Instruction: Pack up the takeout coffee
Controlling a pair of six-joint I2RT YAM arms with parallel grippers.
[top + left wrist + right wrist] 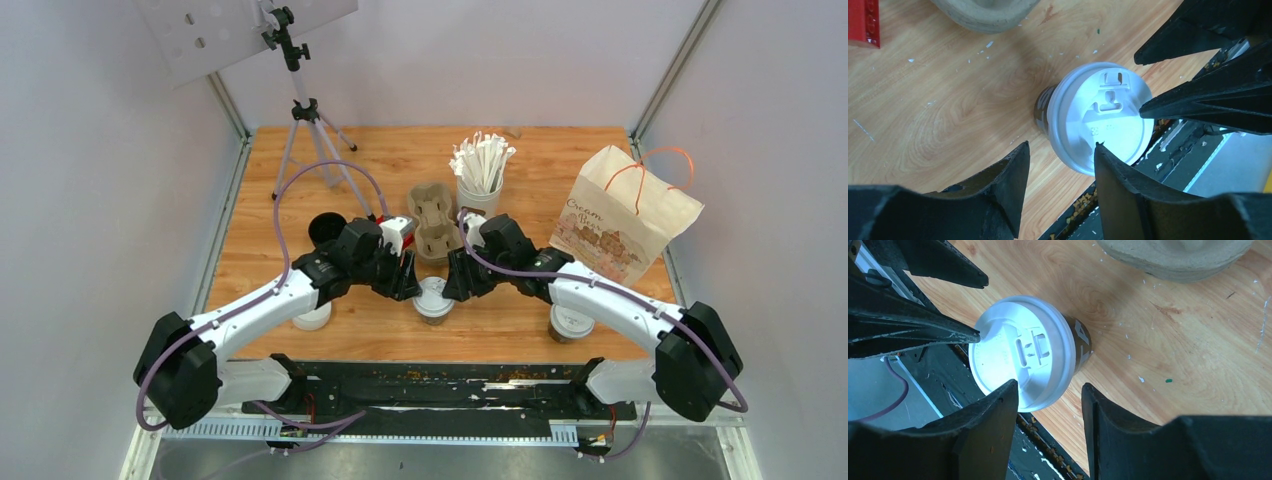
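— Left gripper (410,288) and right gripper (455,288) flank the middle cup (433,298), near centre. Both sets of jaws apart, nothing clamped!
— I count two lidded cups: that one, plus the second cup (571,322) standing near right.

A takeout coffee cup (1079,347), dark brown with white marks on its side, stands on the wooden bench (1173,350) close to its edge. Its white lid (1020,352) has a moulded sip tab. The right gripper (1050,387) hangs over it with jaws parted: one finger (983,435) overlaps the lid's rim, the other (1128,440) is over bare wood beside the cup. A finger tip of the left gripper (979,307) meets the lid's opposite rim. A beige pulp tray (1178,260) lies well apart. A purple cable (895,395) loops beyond the bench edge.
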